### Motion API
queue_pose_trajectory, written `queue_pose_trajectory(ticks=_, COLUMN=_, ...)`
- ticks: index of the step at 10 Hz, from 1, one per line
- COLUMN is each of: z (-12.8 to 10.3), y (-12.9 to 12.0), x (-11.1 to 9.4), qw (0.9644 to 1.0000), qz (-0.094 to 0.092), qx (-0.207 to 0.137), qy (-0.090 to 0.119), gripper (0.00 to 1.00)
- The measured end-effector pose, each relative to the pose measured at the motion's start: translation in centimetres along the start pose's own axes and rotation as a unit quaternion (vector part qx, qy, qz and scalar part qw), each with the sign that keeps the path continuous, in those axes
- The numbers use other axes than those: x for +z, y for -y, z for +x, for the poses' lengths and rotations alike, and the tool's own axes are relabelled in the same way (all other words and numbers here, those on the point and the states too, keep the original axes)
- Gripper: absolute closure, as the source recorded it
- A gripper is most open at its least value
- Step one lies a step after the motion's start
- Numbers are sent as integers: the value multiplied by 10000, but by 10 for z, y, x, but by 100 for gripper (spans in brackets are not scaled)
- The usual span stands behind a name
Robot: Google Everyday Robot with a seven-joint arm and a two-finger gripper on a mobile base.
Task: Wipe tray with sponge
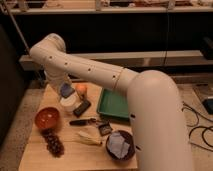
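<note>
The big white arm (115, 85) is reaching across the tabletop (40, 150), and its pincer (66, 94) is hanging over the far left part, high above a white cup (68, 105); I cannot tell if the pincer is gripping anything. The green tray (114, 104) is lying to the right of the pincer, apart from it, and it is looking empty. A bluish piece right at the pincer is maybe the sponge (65, 90), but I am not certain. In my judgement the main risk is coming from the crowding: if the arm is swinging low toward the tray, it could be knocking the cup, the orange fruit (81, 89) just beside the pincer on the right, or the dark block (82, 108) below it. The dark bowl (120, 145), well apart toward the near right, is holding a pale cloth-like thing (118, 143). The red bowl (47, 118), near and below-left of the pincer, is seeming empty. The grapes (53, 143) are lying further down.
</note>
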State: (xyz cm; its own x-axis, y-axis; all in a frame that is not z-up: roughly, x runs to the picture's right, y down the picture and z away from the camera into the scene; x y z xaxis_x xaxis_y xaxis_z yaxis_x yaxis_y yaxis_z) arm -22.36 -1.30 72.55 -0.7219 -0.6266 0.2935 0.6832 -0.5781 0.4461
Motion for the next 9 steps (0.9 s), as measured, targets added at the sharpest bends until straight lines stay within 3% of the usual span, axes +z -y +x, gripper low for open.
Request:
queue_pose_trajectory(ticks=3, z=1, y=0, x=0, qw=10000, qz=-11, qx=3, qy=5, gripper=79)
queue_pose_trajectory(ticks=5, z=-2, y=-8, x=7, qw=9998, qz=-93, qx=131, qy=145, gripper=79)
queue_pose_trajectory(ticks=9, z=-35, y=-32, x=23, qw=9975, qz=-175, qx=576, qy=381, gripper=79)
